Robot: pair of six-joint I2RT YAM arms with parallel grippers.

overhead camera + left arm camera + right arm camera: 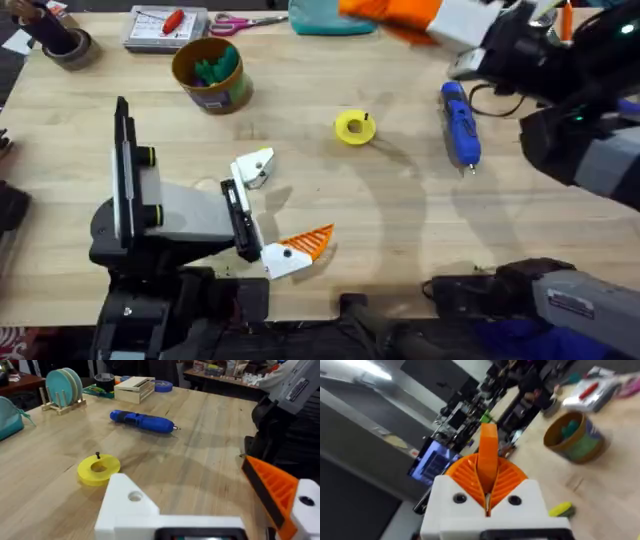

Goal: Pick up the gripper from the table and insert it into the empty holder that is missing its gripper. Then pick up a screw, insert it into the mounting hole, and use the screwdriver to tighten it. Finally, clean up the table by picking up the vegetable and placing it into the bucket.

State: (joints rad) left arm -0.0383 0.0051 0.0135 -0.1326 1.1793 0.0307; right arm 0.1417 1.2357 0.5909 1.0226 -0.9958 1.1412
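Observation:
My left gripper (280,205) lies open low over the table's near left. One finger is the empty holder (255,168), a white mount with a bare screw hole (135,496). Its other finger carries an orange ribbed tip (272,485). My right gripper (400,15) is raised at the far edge and shut on the gripper (488,452), an orange wedge standing upright between its orange pads. A screw stands on a yellow ring disc (353,127). The blue screwdriver (461,122) lies right of it. The bucket (210,72) stands at the far left with green items inside. The vegetable lies by the empty holder.
A grey tape roll (60,45), a tray holding a red-handled tool (165,25), scissors (245,20) and a teal pouch (330,15) line the far edge. A plate rack (62,387) and wooden box (134,389) stand beyond the screwdriver.

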